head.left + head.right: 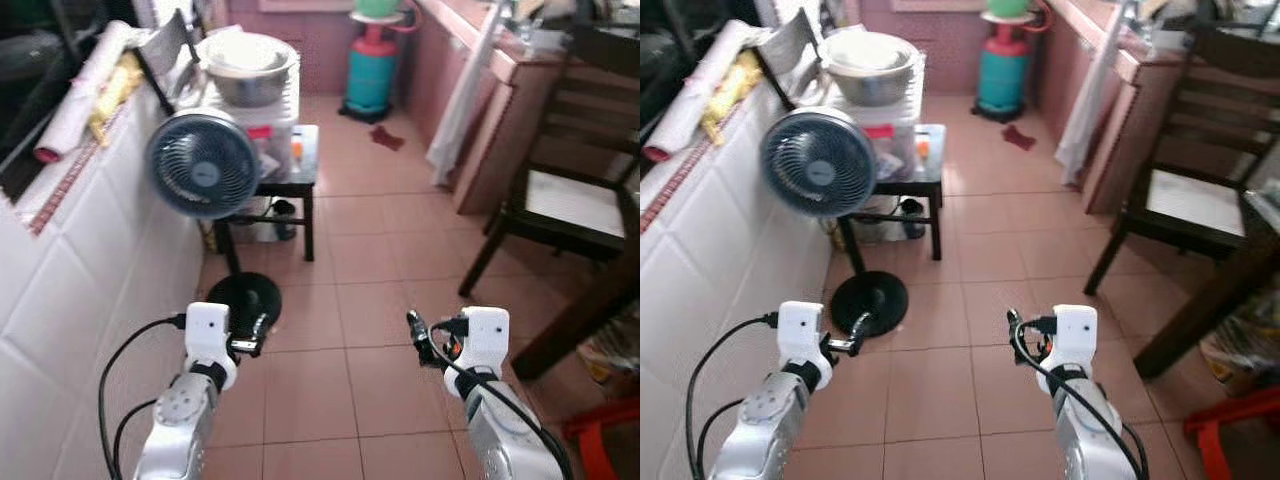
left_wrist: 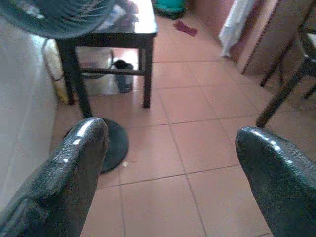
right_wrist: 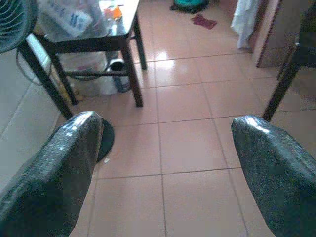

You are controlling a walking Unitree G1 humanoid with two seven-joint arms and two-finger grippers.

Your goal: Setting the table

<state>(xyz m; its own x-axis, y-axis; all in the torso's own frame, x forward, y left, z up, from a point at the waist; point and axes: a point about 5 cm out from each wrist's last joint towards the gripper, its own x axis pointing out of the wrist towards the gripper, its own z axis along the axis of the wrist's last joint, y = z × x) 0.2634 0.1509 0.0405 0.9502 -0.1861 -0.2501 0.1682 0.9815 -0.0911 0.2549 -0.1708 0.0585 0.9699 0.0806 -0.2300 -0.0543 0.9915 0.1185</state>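
Both arms are held out low in front of me, above the pink tiled floor. My left gripper (image 1: 255,338) is open with nothing between its fingers (image 2: 74,163); it hangs just short of the fan's round black base (image 1: 243,300). My right gripper (image 1: 420,336) is also open and empty, its fingers (image 3: 269,163) spread over bare tiles. At the right edge stands a dark wooden table (image 1: 1262,218) on a slanted leg (image 1: 575,315), with a dark wooden chair (image 1: 565,200) pushed up to it.
A standing fan (image 1: 203,163) is close on my left, by the white tiled wall (image 1: 90,260). Behind it a small black side table (image 1: 300,180) carries containers and a metal bowl (image 1: 248,70). A teal gas cylinder (image 1: 370,70) stands far back, a red stool (image 1: 605,430) at near right.
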